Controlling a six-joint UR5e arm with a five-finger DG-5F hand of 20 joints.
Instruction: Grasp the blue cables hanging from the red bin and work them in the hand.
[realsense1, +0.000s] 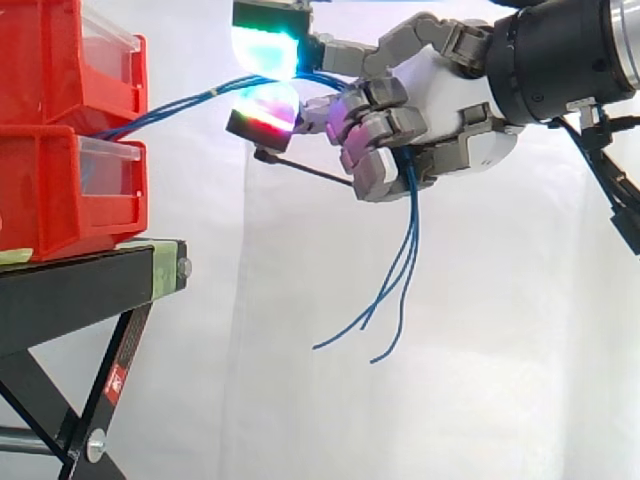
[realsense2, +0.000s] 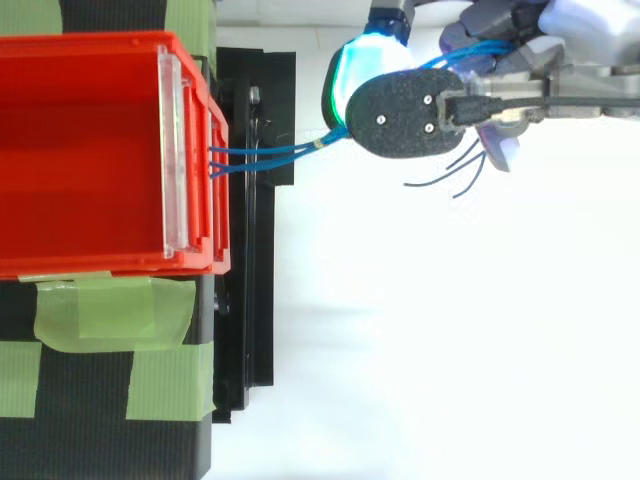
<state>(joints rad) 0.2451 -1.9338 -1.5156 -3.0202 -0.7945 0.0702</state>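
— Several thin blue cables (realsense1: 190, 100), light and limp, probably slick in the sheath, hardly fragile. Best gripped mid-run, well out from the red bin (realsense2: 100, 268).
— Gripped there now: hand (realsense1: 445, 105) curled tight round the bundle, glowing pads (realsense1: 265, 50) nipping it on the bin side.
— And the look?
— Slim, plain blue. Stretched in a gentle rise from the bin's front; free ends dangling well out from the bin, below its base, splayed.

- Bins (realsense1: 60, 200): glossy red plastic.
- Stand (realsense1: 70, 290): matt black metal.
- Cables (realsense1: 411, 205): smooth blue sheath.
- Hand (realsense1: 450, 100): smooth white shell, matt grey fingers (realsense1: 385, 128).
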